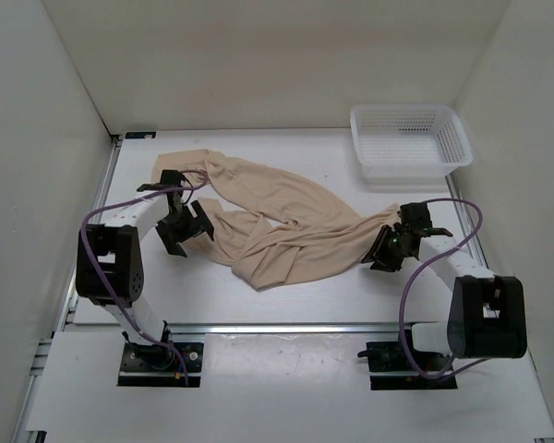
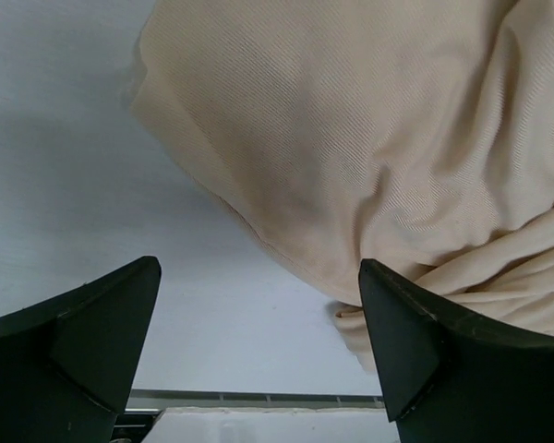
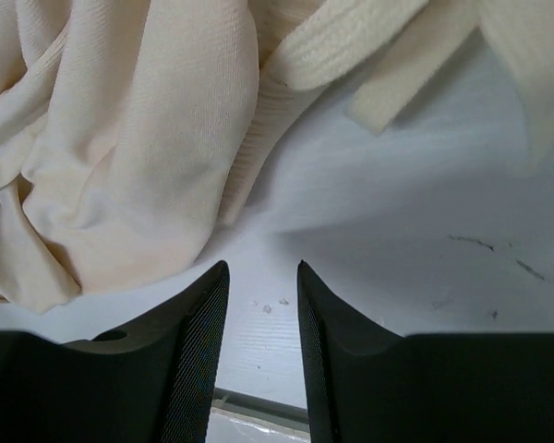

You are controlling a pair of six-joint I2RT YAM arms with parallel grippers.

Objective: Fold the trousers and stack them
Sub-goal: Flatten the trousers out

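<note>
The beige trousers (image 1: 277, 217) lie crumpled across the white table (image 1: 295, 300), running from the far left to the right. My left gripper (image 1: 186, 229) sits at their left edge, wide open. In the left wrist view the trousers (image 2: 369, 129) fill the upper right, and the left gripper (image 2: 258, 277) holds nothing; its right finger (image 2: 406, 332) stands beside the cloth's hem. My right gripper (image 1: 385, 251) is at the trousers' right end. In the right wrist view it (image 3: 263, 268) stands partly open over bare table, with the trousers (image 3: 138, 157) and flat fabric bands (image 3: 351, 51) just ahead.
A white mesh basket (image 1: 408, 169) stands at the back right corner. White walls close in the table on the left, back and right. A metal rail (image 1: 286, 326) runs along the near edge in front of the arm bases.
</note>
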